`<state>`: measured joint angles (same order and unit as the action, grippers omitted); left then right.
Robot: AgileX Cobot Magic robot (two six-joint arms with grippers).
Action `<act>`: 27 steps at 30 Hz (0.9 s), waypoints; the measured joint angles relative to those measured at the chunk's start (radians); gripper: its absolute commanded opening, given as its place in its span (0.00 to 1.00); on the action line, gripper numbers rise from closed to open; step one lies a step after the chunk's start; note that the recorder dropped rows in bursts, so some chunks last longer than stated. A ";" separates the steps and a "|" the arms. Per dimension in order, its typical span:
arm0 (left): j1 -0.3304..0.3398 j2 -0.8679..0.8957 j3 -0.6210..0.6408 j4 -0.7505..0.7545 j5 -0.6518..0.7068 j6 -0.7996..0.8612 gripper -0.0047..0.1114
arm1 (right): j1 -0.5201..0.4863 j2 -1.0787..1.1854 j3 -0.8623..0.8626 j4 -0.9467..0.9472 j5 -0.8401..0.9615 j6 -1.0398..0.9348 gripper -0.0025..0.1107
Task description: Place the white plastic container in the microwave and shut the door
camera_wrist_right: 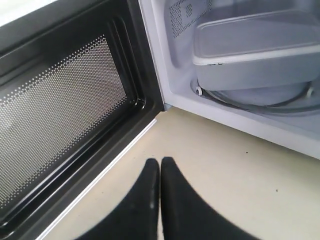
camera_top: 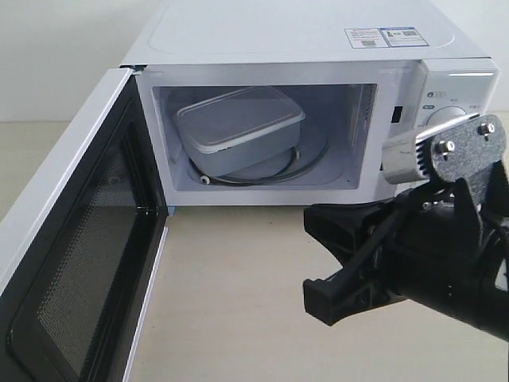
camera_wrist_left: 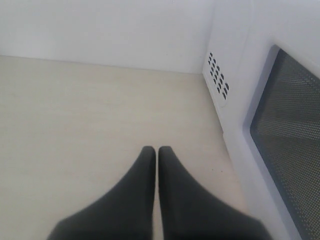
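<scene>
Finding the white plastic container [camera_top: 238,119] inside the microwave [camera_top: 302,32], lid-up on the glass turntable [camera_top: 248,172], long axis slanting across the cavity from front left to back right. Seeing the door [camera_top: 71,239] swung wide open at left, mesh face showing. Left gripper [camera_wrist_left: 156,150] fingers pressed together, empty, by the door's outer face; right gripper [camera_wrist_right: 160,162] fingers likewise together, empty, over the tabletop [camera_wrist_right: 230,170] before the opening.
</scene>
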<state>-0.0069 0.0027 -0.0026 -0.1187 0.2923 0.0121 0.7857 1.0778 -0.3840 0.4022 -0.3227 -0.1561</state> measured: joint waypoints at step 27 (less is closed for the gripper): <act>0.000 0.000 0.000 0.000 0.000 0.000 0.08 | -0.516 -1.006 0.377 0.019 0.162 -0.070 0.02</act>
<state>-0.0069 0.0027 -0.0026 -0.1187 0.2923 0.0121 0.2698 0.0723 -0.0072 0.4215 -0.1603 -0.2263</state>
